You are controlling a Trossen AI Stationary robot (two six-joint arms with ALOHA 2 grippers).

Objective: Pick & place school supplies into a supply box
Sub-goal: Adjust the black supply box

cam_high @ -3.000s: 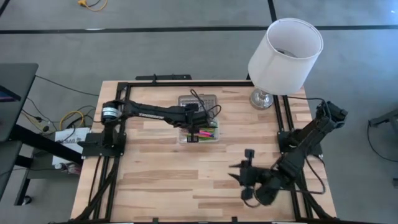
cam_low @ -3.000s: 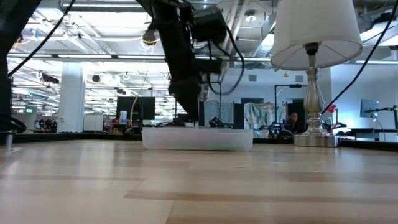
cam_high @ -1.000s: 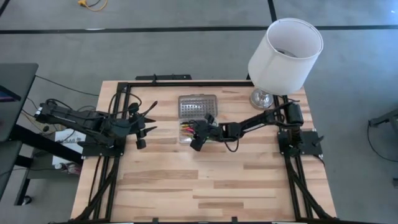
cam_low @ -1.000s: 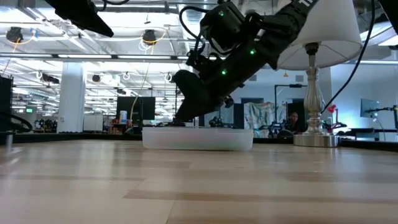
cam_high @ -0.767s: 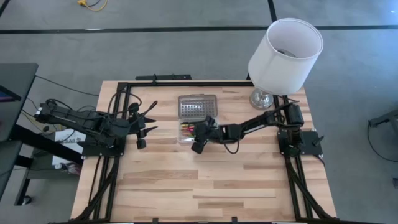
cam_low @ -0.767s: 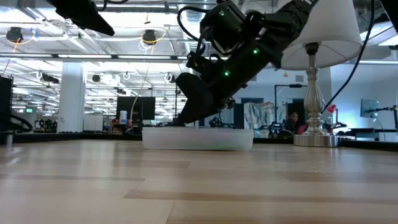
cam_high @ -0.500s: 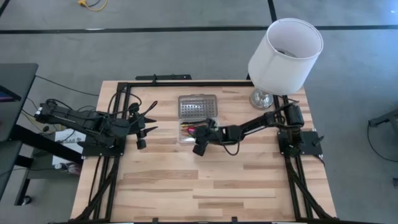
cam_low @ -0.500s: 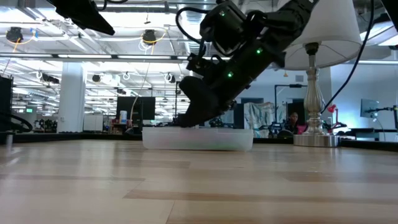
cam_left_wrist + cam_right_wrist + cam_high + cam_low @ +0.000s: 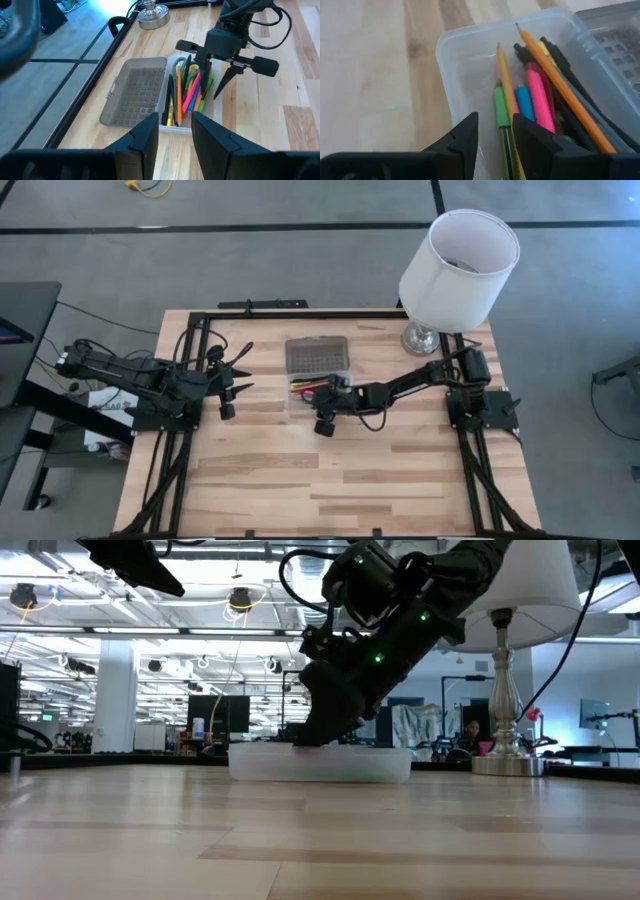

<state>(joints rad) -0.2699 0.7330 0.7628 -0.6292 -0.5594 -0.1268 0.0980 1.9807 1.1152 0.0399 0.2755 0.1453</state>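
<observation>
We look across a pale wooden table point(image 9: 300, 480) with an open workshop hall behind it. The supply box point(image 9: 318, 392) lies beside the base of the white lamp point(image 9: 458, 268), toward the table's middle, its grey ribbed lid point(image 9: 134, 90) folded flat on the far side. The school supplies point(image 9: 186, 89) already lie packed lengthways inside: an orange pencil point(image 9: 562, 85), pink and blue highlighters, a green pen and dark pens. We see no loose item left on the boards, so we judge the placing essentially done, with only the lid yet to close.

The right gripper point(image 9: 322, 418) hangs at the box's near edge, away from the lamp, fingers parted a little and empty. The left gripper point(image 9: 235, 372) waits well away from the lamp at the table's opposite side, fingers parted, holding nothing.

Both wrist views show the contents singly; the low view gives only a cloudy box wall point(image 9: 320, 764) under the arm. The high view shows both arms at once.
</observation>
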